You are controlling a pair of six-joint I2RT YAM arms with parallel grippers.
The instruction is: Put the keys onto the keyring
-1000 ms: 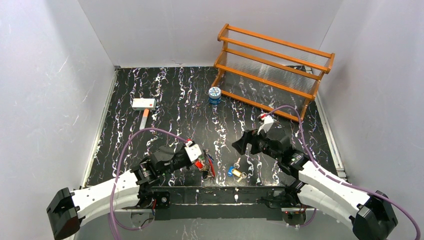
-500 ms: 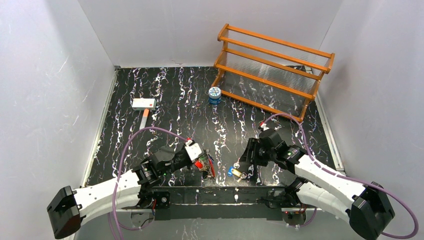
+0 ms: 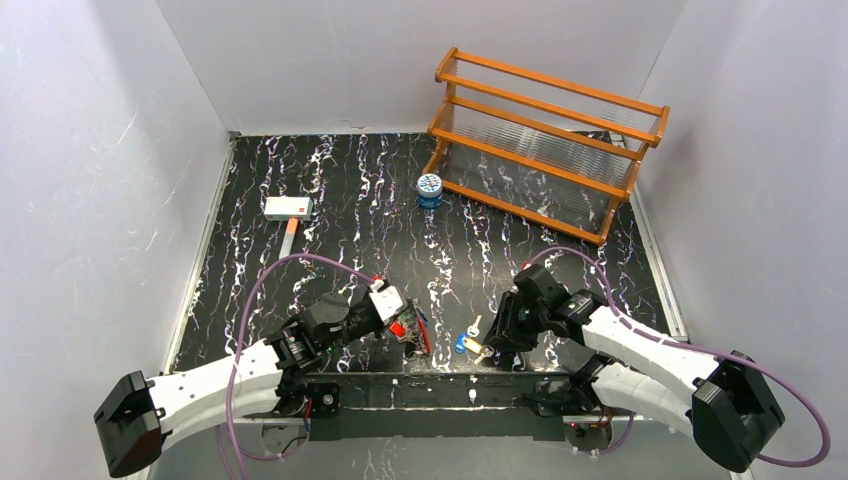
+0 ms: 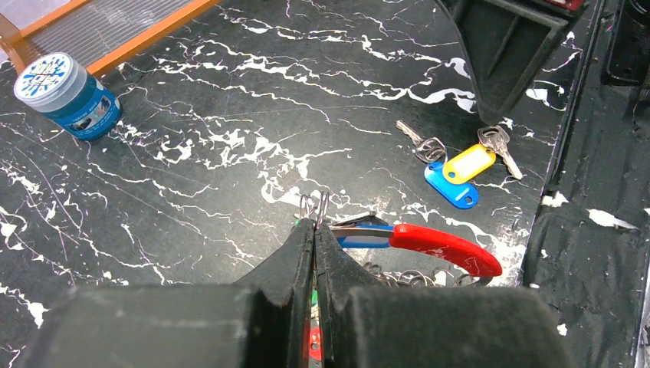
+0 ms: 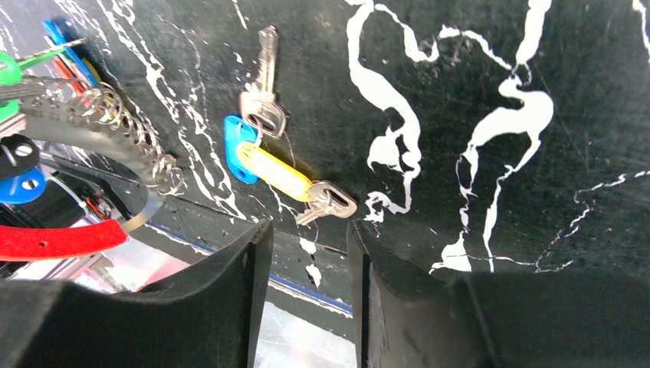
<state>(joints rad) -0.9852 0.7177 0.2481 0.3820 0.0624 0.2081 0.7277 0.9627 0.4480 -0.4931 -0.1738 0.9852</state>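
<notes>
Two loose silver keys (image 4: 423, 144) with a yellow tag (image 4: 469, 162) and a blue tag (image 4: 452, 186) lie near the table's front edge (image 3: 470, 340). My right gripper (image 5: 306, 228) hovers just short of the yellow-tagged key (image 5: 331, 201); its jaws are part-way apart with nothing between them. My left gripper (image 4: 315, 228) is shut on the keyring bunch: thin wire loops (image 4: 315, 205) poke out past its tips. The keyring's silvery band (image 5: 92, 132) carries several small rings and coloured keys (image 5: 9, 70), and runs into a red strip (image 4: 444, 249).
A blue-and-white tin (image 3: 429, 190) stands mid-table in front of an orange wooden rack (image 3: 545, 140) at the back right. A white-headed mallet (image 3: 288, 210) lies at the left. The table's front lip (image 5: 314, 291) runs right under my right fingers.
My right arm has swung down and toward the near edge, onto the loose keys, and its jaws have narrowed. The left arm and the keyring have stayed put.
</notes>
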